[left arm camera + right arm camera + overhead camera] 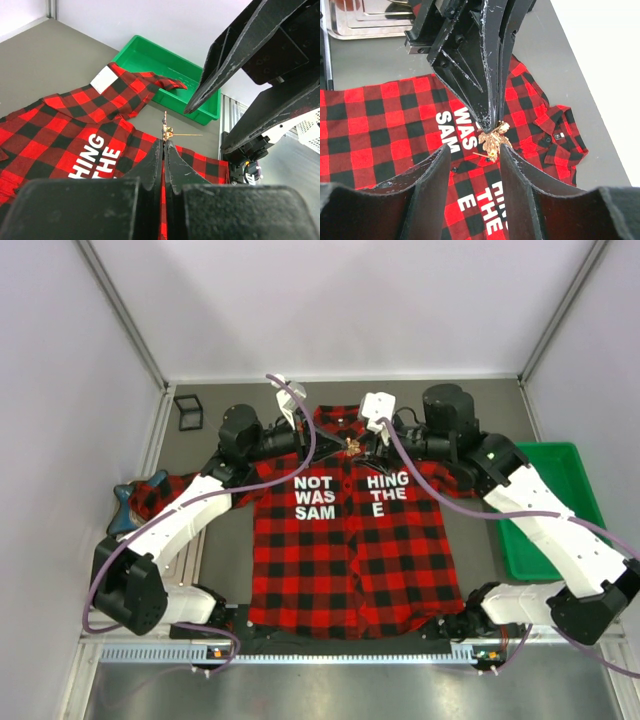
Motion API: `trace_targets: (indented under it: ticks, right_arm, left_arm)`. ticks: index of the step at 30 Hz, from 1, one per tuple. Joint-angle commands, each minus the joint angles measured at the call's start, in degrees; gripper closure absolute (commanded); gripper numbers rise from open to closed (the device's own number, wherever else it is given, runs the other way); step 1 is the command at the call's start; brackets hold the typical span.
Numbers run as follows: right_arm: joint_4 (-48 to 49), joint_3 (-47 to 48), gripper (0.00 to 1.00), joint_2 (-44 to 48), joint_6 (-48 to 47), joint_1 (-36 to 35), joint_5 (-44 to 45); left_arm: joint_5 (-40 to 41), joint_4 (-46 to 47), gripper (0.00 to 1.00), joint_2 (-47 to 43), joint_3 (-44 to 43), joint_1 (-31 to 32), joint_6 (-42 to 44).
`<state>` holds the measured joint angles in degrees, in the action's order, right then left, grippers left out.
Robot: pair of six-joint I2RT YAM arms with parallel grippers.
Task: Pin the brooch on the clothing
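The red-and-black plaid shirt [350, 550] lies flat, collar at the far side, white lettering on its chest; it also shows in the left wrist view [60, 120] and the right wrist view [380, 120]. The brooch [492, 140] is a small golden leaf with a thin pin sticking out sideways [187, 134]. My left gripper [164, 142] is shut on the brooch [351, 447] and holds it above the shirt just below the collar. My right gripper [475, 150] is open, its fingers [440, 165] on either side of the brooch, not touching it.
A green bin [545, 505] stands right of the shirt, one sleeve draped at its edge [170, 70]. A dark blue object [125, 505] lies by the left sleeve. A small black frame [187, 410] sits at the back left. A metal tray [365, 20] is near.
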<state>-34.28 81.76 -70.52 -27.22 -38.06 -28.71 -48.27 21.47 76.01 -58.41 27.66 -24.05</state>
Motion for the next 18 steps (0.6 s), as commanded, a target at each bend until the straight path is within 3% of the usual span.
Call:
trace_targets:
  ticks: [1,5,9,18]
  right_arm:
    - [3.3,2.9,0.56,-1.8,-2.5,-1.4,-0.3]
    - [3.1,2.9,0.61,-2.5,-3.9,-1.7,-1.8]
    - [0.5,1.3,0.82,-1.2,-6.6,-1.7,-0.2]
    - [-2.3,-3.4,0.83,3.5,-8.6,-1.5,8.7]
  left_arm:
    - [0.3,0.1,1.00,-1.7,-2.3,0.3,1.2]
    - [0.5,0.6,1.00,-1.6,-2.1,0.2,0.4]
    - [-0.2,1.9,1.00,-1.7,-1.9,-0.9,-1.7]
    - [-4.9,10.5,1.00,-1.2,0.5,-4.6,-11.2]
